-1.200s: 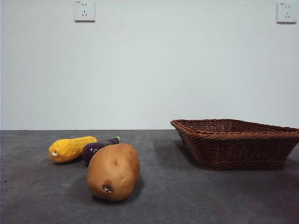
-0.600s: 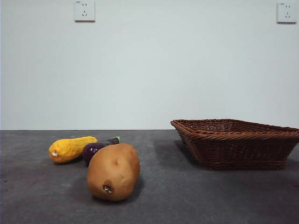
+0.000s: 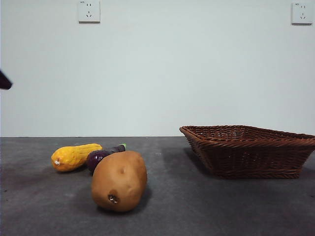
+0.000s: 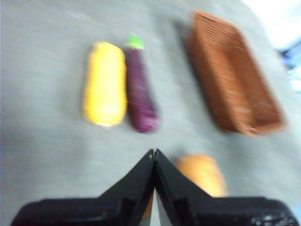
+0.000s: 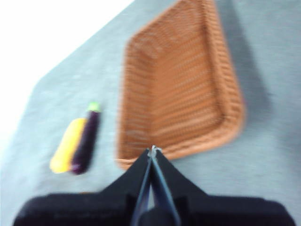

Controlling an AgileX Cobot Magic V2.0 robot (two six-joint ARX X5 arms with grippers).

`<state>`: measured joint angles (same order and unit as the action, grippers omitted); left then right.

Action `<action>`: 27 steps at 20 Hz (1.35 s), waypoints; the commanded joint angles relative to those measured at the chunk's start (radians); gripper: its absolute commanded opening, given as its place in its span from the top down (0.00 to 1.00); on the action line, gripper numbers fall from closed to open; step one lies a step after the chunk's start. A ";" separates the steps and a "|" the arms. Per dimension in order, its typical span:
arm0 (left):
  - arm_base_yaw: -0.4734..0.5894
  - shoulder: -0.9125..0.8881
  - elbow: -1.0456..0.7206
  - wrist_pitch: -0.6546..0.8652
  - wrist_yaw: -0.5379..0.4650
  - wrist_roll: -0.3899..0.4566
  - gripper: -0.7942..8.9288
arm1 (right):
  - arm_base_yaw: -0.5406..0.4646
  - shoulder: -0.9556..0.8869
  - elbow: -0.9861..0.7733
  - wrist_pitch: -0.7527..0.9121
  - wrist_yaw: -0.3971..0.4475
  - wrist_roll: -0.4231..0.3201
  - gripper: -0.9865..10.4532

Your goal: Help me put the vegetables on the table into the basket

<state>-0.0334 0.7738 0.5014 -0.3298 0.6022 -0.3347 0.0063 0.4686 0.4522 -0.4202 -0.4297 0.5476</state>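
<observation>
On the dark grey table (image 3: pixel 197 206) a large tan potato (image 3: pixel 119 181) lies nearest. Behind it sit a bumpy yellow vegetable (image 3: pixel 75 156) and a dark purple eggplant (image 3: pixel 102 156), side by side. The brown wicker basket (image 3: pixel 248 150) stands at the right, with nothing visible inside. My left gripper (image 4: pixel 154 153) hangs shut above the table, left of the potato (image 4: pixel 202 174), with the yellow vegetable (image 4: pixel 104 84) and eggplant (image 4: pixel 140 89) beyond. My right gripper (image 5: pixel 153 149) is shut, high beside the basket. A black tip (image 3: pixel 4 80) shows at the front view's left edge.
A pale wall with two power sockets (image 3: pixel 89 11) rises behind the table. Bare table surface lies between the vegetables and the basket.
A black arm tip has come into the front view at the left edge. The vegetables and basket have not moved.
</observation>
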 commanded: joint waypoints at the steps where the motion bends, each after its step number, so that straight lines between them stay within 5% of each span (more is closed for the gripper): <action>1: 0.002 0.023 0.028 0.010 0.113 -0.013 0.92 | 0.000 0.048 0.072 -0.032 -0.031 -0.008 0.91; 7: 0.002 0.044 0.058 0.010 0.311 -0.017 0.92 | 0.000 0.345 0.315 -0.255 -0.035 -0.200 0.88; 11: 0.002 0.045 0.058 0.009 0.321 -0.015 0.92 | 0.000 0.594 0.483 -0.325 -0.035 -0.293 0.53; 18: 0.002 0.066 0.058 0.008 0.317 0.033 0.92 | 0.000 1.004 0.784 -0.441 0.013 -0.426 0.52; 27: 0.002 0.179 0.058 0.006 0.314 0.081 0.92 | 0.001 1.403 1.107 -0.525 0.047 -0.479 0.53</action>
<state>-0.0334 0.9508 0.5564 -0.3283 0.9115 -0.2771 0.0063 1.8610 1.5597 -0.9436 -0.3847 0.0814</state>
